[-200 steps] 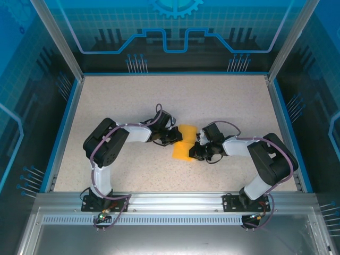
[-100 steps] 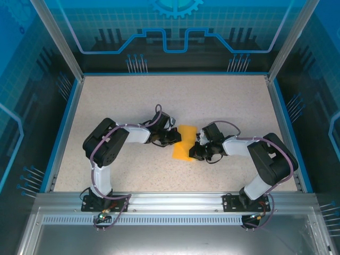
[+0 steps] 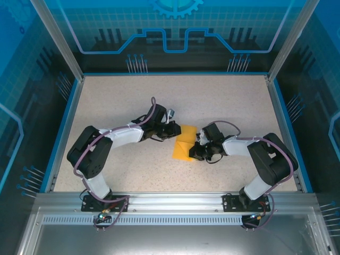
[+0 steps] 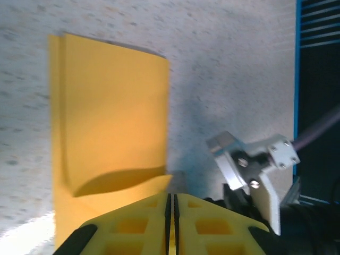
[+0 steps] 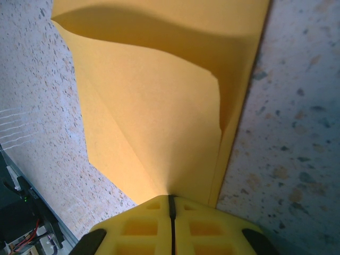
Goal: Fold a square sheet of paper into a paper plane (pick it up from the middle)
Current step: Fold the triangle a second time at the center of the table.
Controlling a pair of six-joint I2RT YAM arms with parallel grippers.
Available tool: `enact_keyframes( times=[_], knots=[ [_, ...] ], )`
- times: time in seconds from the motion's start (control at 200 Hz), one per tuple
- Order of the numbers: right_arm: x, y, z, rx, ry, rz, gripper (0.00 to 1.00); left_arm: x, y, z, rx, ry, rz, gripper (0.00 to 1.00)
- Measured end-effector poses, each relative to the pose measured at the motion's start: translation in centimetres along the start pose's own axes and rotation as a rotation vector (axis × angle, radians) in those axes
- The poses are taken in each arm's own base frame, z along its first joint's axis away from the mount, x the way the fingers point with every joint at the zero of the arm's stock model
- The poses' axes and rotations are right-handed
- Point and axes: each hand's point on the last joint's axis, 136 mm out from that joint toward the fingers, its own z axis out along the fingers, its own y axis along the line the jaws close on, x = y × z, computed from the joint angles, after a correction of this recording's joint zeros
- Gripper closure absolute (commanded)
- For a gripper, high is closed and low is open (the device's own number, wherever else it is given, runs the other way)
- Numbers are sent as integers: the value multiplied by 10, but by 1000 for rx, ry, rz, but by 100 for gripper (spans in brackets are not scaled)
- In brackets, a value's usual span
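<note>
Creased orange-yellow paper sheet (image 3: 184, 143) on speckled tbl (image 3: 117, 101).

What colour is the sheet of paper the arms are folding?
The paper is plain orange-yellow, clearest in the right wrist view.

Paper (image 5: 159, 106) near corner hidden under my right gripper (image 5: 171, 199); far edge cut by frame top. Left wrist view blurred; my left gripper (image 4: 171, 196) hides paper's near edge.
</note>
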Motion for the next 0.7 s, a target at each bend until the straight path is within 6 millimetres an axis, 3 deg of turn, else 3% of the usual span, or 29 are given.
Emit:
enact_keyframes(
  times=[0.14, 0.28, 0.7],
  knots=[
    [0, 0, 0, 0, 0, 0, 93, 24, -13, 13, 21, 62, 12, 88],
    [0, 0, 0, 0, 0, 0, 93, 42, -9, 29, 16, 115, -1, 88],
    [0, 0, 0, 0, 0, 0, 93, 67, 36, 53, -69, 174, -52, 90]
  ],
)
